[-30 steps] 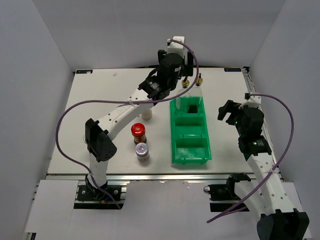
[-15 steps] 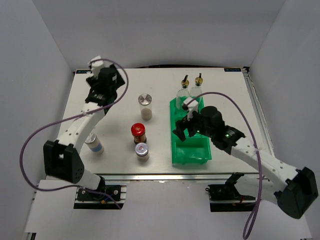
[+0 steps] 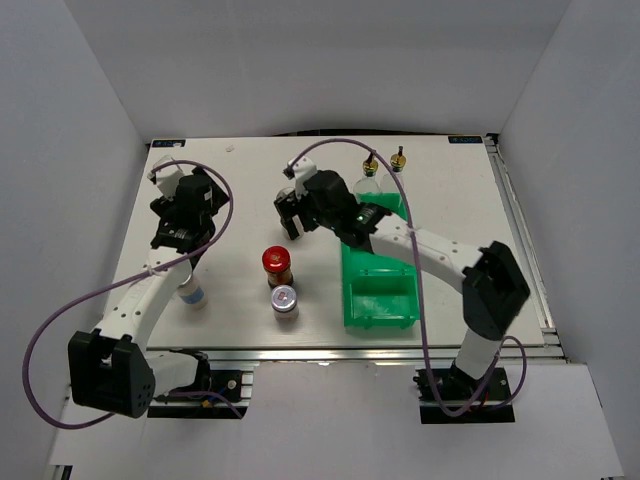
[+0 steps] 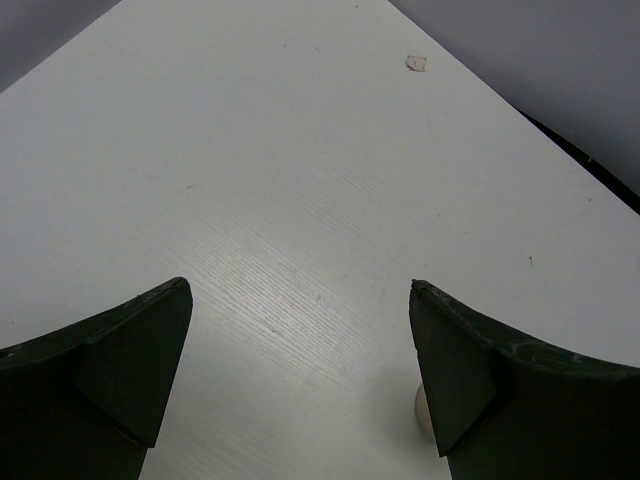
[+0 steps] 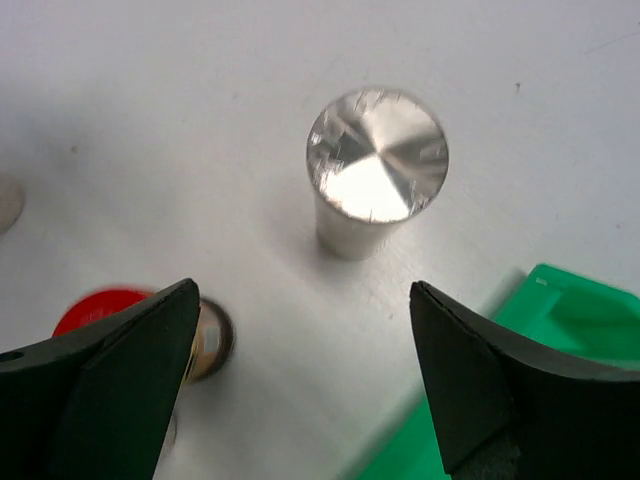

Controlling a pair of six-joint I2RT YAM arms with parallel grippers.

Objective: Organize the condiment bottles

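Two tall glass bottles (image 3: 370,178) (image 3: 398,168) with pourer spouts stand at the back end of the green bin (image 3: 382,300). Seen from the right wrist, a silver-lidded jar (image 5: 377,170) stands on the table just ahead of my open right gripper (image 5: 300,380), which holds nothing. From above, this gripper (image 3: 293,213) covers that jar. The red-capped jar (image 3: 276,262) (image 5: 105,305) and another silver-lidded jar (image 3: 285,300) stand nearer the front. A pale jar with a blue label (image 3: 192,293) is at the left. My left gripper (image 3: 178,205) (image 4: 300,370) hangs open over bare table.
The bin's two near compartments hold nothing. A small paper scrap (image 4: 415,62) lies near the table's back edge. A small pale object (image 4: 422,410) peeks out beside the left gripper's right finger. Grey walls close in the table on three sides.
The left arm swung from the tall bottles at the back to the table's left side. The right arm reached from the right, across the bin, to the silver-lidded jar.
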